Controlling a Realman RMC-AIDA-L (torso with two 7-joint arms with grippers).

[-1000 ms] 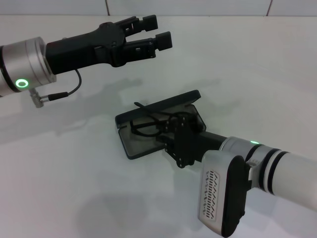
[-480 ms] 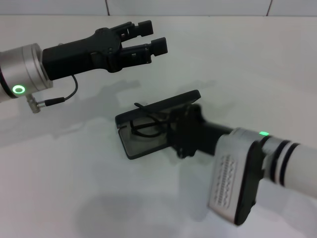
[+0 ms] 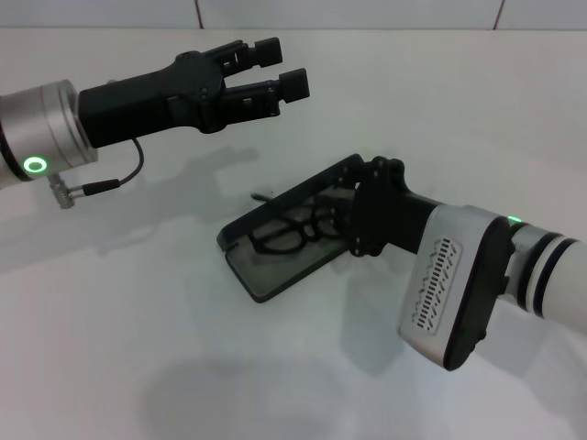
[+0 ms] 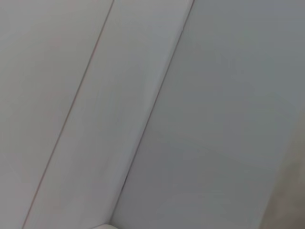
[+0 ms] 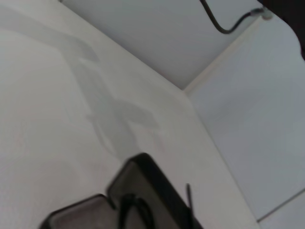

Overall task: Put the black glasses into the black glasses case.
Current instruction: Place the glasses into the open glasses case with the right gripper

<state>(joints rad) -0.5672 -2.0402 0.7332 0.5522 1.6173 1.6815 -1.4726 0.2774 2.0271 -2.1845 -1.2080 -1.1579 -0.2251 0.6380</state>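
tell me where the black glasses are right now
In the head view, the black glasses lie inside the open black glasses case mid-table, beside the right gripper.

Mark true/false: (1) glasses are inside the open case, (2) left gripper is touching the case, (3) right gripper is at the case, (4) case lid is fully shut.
1. The black glasses lie inside the open black glasses case. True.
2. The left gripper touches the case. False: it hangs open in the air, apart from the case, holding nothing.
3. The right gripper is at the case's lid end. True.
4. The lid is fully shut. False: it stands part-raised, with the glasses visible beneath.
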